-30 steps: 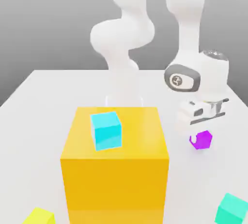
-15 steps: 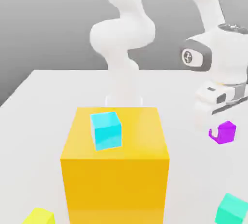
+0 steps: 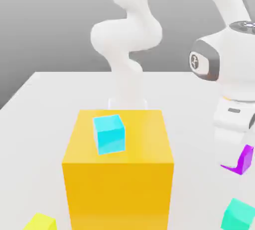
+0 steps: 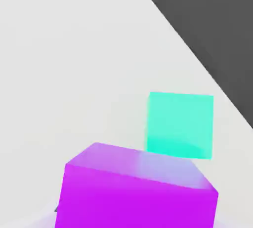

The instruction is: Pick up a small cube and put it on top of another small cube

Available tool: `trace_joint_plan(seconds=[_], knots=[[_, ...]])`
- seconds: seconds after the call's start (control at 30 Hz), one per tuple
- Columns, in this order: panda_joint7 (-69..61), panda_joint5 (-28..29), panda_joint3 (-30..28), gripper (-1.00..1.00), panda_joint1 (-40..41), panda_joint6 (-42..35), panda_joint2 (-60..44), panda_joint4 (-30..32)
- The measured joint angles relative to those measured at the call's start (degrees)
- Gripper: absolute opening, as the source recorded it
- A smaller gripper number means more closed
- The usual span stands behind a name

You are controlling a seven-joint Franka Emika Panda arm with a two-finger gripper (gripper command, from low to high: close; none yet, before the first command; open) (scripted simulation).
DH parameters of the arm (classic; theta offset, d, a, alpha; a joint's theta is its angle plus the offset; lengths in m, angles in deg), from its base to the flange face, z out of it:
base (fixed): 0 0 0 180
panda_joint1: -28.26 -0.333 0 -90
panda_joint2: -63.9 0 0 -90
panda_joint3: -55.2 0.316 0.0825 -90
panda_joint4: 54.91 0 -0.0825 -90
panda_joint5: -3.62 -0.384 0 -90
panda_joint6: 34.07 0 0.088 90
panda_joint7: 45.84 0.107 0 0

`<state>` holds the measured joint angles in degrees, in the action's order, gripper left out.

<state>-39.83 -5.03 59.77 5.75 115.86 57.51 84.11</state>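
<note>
- I have the fingers pinched on the purple cube (image 3: 243,160); in the exterior view the cube hangs just under the white hand, lifted clear of the bench (image 3: 45,99), at that view's far right edge.
- The gripper (image 3: 241,147) itself is mostly hidden behind the hand housing there, so I read the grip from the cube sitting tight beneath it.
- From the hand view the purple cube (image 4: 136,190) sits close up in the foreground, its top face glossy and pale.
- Past it in the hand view lies a teal-green cube (image 4: 180,124) resting on the white bench (image 4: 64,64), apart from the purple one.
- In the exterior view that teal-green cube (image 3: 239,215) sits on the bench below the held cube, near the lower right corner.
- The arm (image 3: 127,40) rises from its base at the back of the bench and loops over to the exterior view's right.
- A big orange-yellow block (image 3: 118,174) stands in the middle foreground, with a cyan cube (image 3: 109,134) resting on its top face, turned slightly.
- The lemon-yellow cube (image 3: 40,222) lies on the bench at the exterior view's lower left, well apart from the held purple cube, with the big block between them.
</note>
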Motion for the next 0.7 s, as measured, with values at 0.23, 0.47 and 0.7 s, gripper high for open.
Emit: trace_joint_plan(seconds=[0.23,0.47,0.7], knots=[[-19.62,-2.79,-1.28,-1.0,5.38,-4.56,-2.74,-7.54],[-39.39,-5.97,-2.34,-1.0,11.68,-9.3,-5.15,-15.13],[-59.05,-9.11,-3.3,-1.0,18.7,-14.15,-7.24,-22.56]])
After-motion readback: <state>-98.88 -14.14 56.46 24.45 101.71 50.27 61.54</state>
